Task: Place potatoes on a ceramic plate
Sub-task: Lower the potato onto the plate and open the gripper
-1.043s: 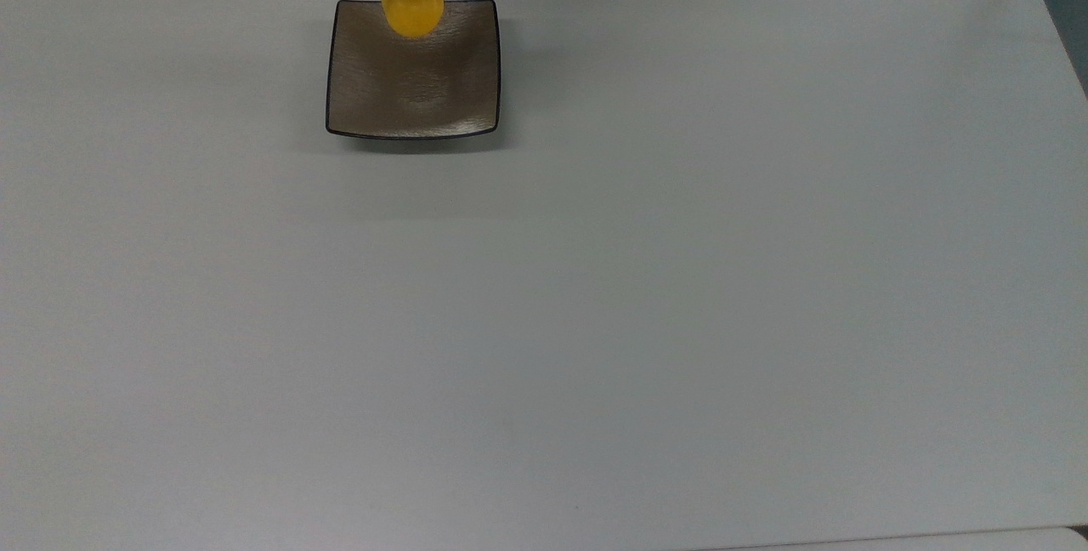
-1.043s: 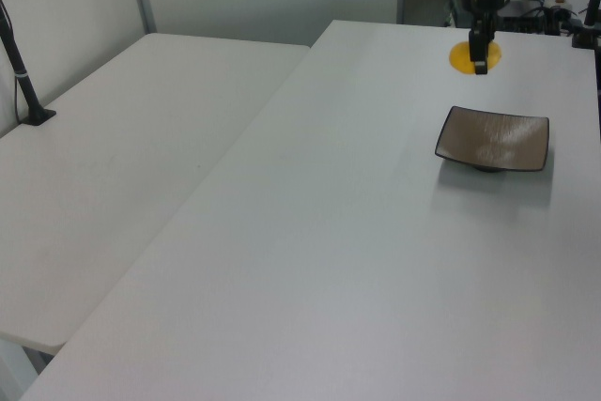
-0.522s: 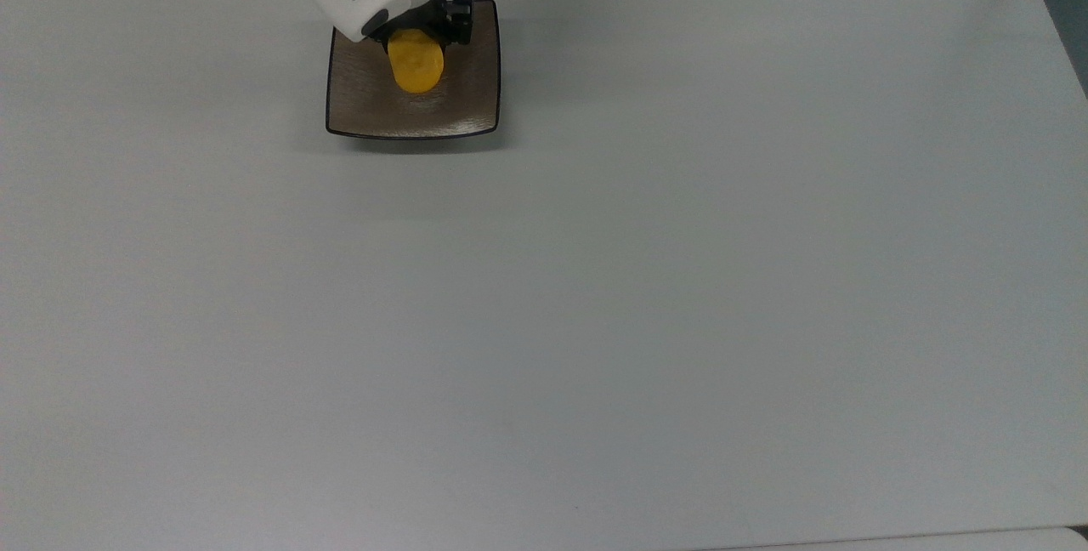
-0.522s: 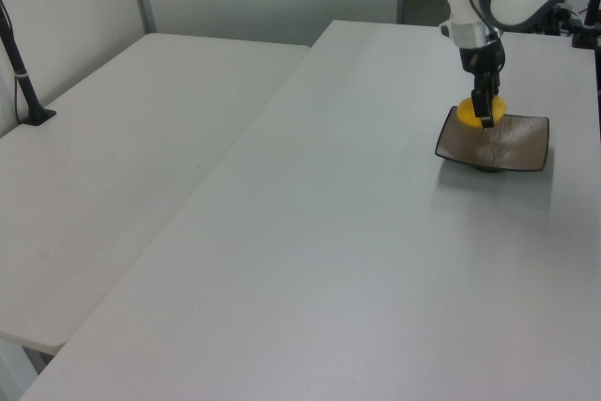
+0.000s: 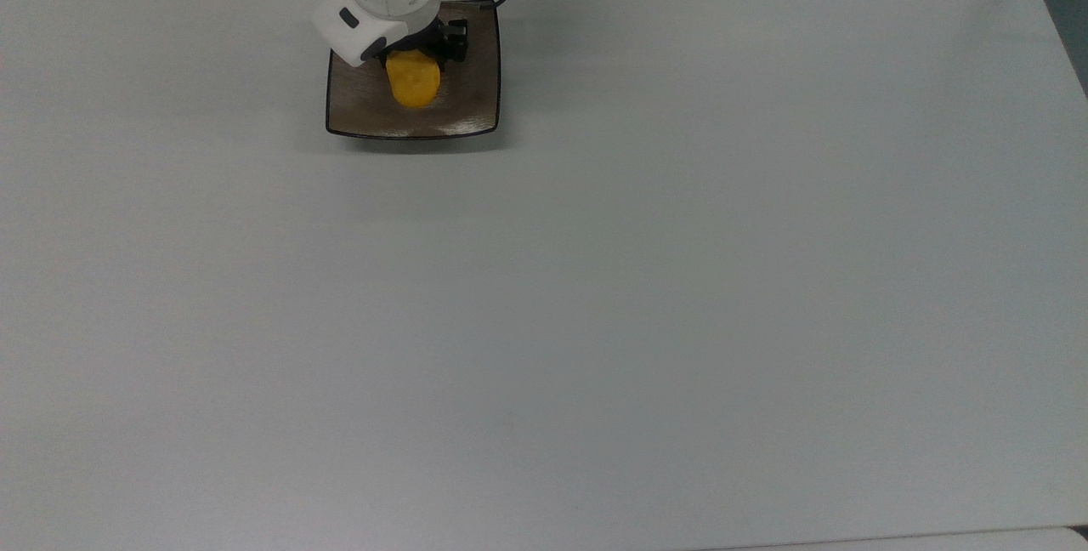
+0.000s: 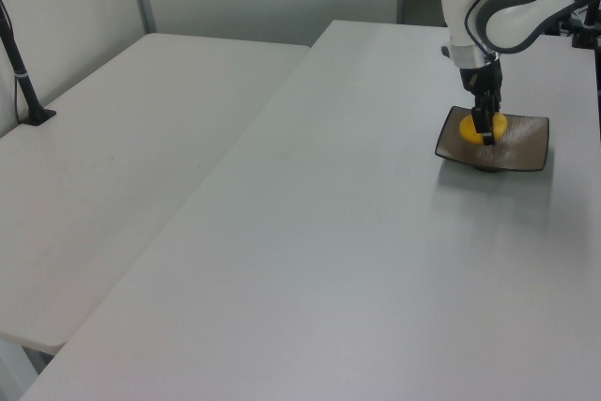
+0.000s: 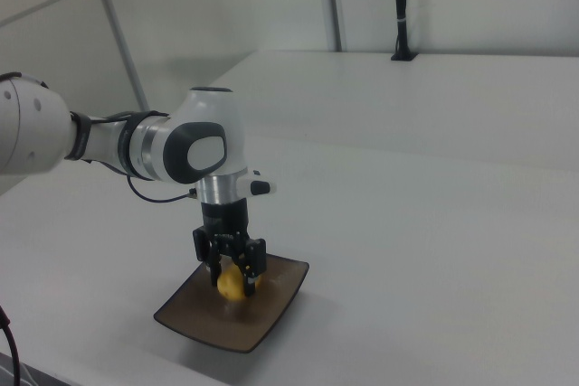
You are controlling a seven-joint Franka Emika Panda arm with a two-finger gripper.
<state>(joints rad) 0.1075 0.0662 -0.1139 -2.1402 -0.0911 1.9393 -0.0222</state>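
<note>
Your end effector (image 7: 232, 276) was opening to let go of the potato (image 5: 413, 81) between its fingers, low over the ceramic plate (image 5: 469, 100) beneath it; contact with the plate was unclear.

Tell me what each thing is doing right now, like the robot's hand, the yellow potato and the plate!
hand: opening to let go of the potato, down low over the plate.
potato: between the hand's opening fingers, over the middle of the plate; whether it touches the plate is unclear.
plate: flat on the white table, holding nothing else.
table: bare apart from the plate.
</note>
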